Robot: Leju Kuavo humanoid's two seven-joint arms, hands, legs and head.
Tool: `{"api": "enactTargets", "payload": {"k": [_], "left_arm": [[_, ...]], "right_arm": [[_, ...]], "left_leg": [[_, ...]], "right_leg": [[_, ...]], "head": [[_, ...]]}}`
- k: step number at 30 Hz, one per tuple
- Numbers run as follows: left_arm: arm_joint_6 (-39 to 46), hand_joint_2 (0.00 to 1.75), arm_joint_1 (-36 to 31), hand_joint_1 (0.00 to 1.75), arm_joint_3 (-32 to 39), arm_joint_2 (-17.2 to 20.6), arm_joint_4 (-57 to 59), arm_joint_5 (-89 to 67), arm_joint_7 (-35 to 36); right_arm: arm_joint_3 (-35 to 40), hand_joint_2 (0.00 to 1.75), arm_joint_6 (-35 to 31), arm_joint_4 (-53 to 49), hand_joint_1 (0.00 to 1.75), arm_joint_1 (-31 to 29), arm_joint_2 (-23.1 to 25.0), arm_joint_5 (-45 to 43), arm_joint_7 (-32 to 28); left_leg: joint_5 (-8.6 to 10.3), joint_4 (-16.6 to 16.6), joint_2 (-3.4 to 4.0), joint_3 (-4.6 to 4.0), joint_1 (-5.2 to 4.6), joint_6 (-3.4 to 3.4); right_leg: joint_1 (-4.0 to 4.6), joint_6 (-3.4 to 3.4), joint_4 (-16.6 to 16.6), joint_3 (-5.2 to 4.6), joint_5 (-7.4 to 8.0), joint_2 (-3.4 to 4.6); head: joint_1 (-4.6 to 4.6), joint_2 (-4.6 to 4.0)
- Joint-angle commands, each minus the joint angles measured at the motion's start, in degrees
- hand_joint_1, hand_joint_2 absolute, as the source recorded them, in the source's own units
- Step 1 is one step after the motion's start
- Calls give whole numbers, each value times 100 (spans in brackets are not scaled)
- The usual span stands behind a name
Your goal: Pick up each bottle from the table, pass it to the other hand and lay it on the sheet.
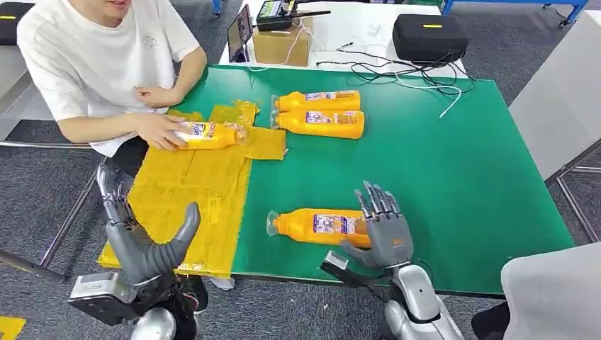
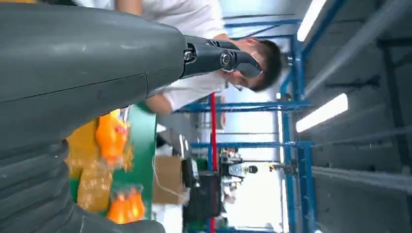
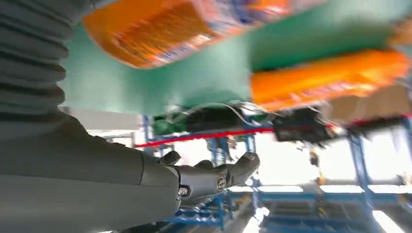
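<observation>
While right hand (image 1: 386,230) sits at base end of nearest bottle (image 1: 319,226), fingers (image 1: 375,202) spread apart and upright, holding nothing; contact with bottle unclear. That bottle lies on its side on green surface (image 1: 453,170), just right of yellow sheet (image 1: 191,188). Left hand (image 1: 152,251) hovers over sheet's near edge, fingers apart, empty. Two more bottles (image 1: 319,113) lie side by side, touching, farther back on surface. Person's hand (image 1: 159,131) rests on another bottle (image 1: 209,134) lying on sheet's far part.
</observation>
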Motion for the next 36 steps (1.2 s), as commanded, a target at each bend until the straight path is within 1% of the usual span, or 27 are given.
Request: {"api": "enactTargets", "payload": {"k": [1, 4, 5, 6, 7, 9, 13, 17, 20, 25, 26, 28, 29, 30, 31, 32, 36], "left_arm": [[37, 175, 56, 0, 320, -229, 411, -447, 117], [37, 175, 55, 0, 323, -245, 387, -514, 158], [37, 175, 56, 0, 321, -255, 387, -586, 221], [37, 175, 52, 0, 325, -269, 389, -623, 251], [37, 175, 46, 0, 382, -338, 403, -781, 224], [37, 175, 17, 0, 376, -362, 409, -839, 269], [37, 175, -54, 0, 254, -321, 428, -866, 451], [37, 175, -111, 0, 146, -254, 530, -771, 633], [37, 175, -70, 0, 108, -227, 483, -760, 657], [37, 175, -53, 0, 103, -225, 457, -764, 662], [37, 175, -60, 0, 90, -215, 455, -764, 683], [37, 175, -120, 0, 59, -193, 492, -735, 725], [37, 175, -163, 0, 30, -172, 528, -714, 742], [37, 175, -221, 0, -3, -150, 571, -678, 770], [37, 175, -280, 0, -23, -137, 632, -659, 784], [37, 175, -332, 0, -46, -124, 683, -640, 792], [37, 175, -435, 0, -102, -108, 758, -573, 814]], "right_arm": [[13, 175, 150, 401, 0, -132, -181, 1, 166], [13, 175, 235, 377, 0, -134, -167, -35, 187], [43, 175, 355, 373, 0, -146, -168, -41, 198], [81, 175, 480, 415, 0, -178, -155, -57, 207], [137, 175, 713, 490, 0, -236, -125, -170, 200], [265, 175, 916, 662, 0, -352, -111, -63, 296], [528, 175, 1337, 1068, 0, -774, -78, 56, 619], [795, 175, 2082, 1717, 0, -1394, -33, 15, 1059], [852, 175, 2204, 1902, 0, -1574, 18, 49, 1203], [867, 175, 2207, 1910, 0, -1579, 24, 54, 1224], [869, 175, 2264, 1946, 0, -1596, 26, 22, 1259], [856, 175, 2535, 2213, 0, -1813, 67, -177, 1325], [917, 175, 2641, 2371, 75, -1945, 66, -200, 1303], [937, 175, 2727, 2517, 140, -2076, 77, -287, 1236], [972, 175, 2800, 2660, 171, -2184, 98, -310, 1194], [982, 175, 2857, 2784, 175, -2273, 115, -383, 1124], [1044, 175, 2949, 3077, 175, -2493, 162, -501, 1044]], "left_leg": [[-4, -5, 5, 14, 4, -6], [-7, -5, 4, 24, 8, -10], [-4, -4, 3, 13, 5, -7], [-7, -3, 6, 22, 9, -11], [-4, -2, 6, 11, 6, -7], [-3, -4, 11, 10, 4, -6], [-7, -2, 22, 17, 9, -12], [-4, -2, 23, 11, 5, -9], [-5, -2, 30, 19, 8, -12], [0, -3, 11, 19, 6, -9], [-4, -2, 9, 27, 12, -13], [-5, -1, 14, 26, 10, -11], [-3, -2, 16, 24, 6, -9], [1, -2, 14, 16, 3, -6], [0, -2, 17, 22, 5, -9], [-1, 0, 20, 25, 11, -13], [3, 0, 14, 22, 8, -12]], "right_leg": [[5, -8, -5, 14, -3, 3], [9, -13, -9, 24, -5, 1], [6, -9, -6, 13, -2, 0], [10, -14, -7, 23, -4, 2], [6, -9, -4, 11, -1, 4], [4, -8, -4, 8, 0, 9], [10, -15, -6, 16, 1, 18], [5, -12, -2, 8, 3, 20], [9, -16, -2, 13, 3, 24], [7, -11, -4, 15, 0, 2], [12, -16, -6, 27, -3, 1], [10, -15, -4, 25, -2, 8], [7, -12, -2, 21, -1, 10], [3, -8, -1, 14, 2, 8], [5, -12, -2, 20, 2, 10], [12, -18, -4, 23, 3, 11], [9, -17, -1, 21, 4, 7]], "head": [[2, 0], [2, 2], [2, 0], [2, 0], [2, 0], [2, 0], [4, 2], [2, 0], [2, 0], [2, 2], [2, 0], [2, 0], [2, 0], [2, 0], [2, 0], [2, 0], [2, 0]]}}
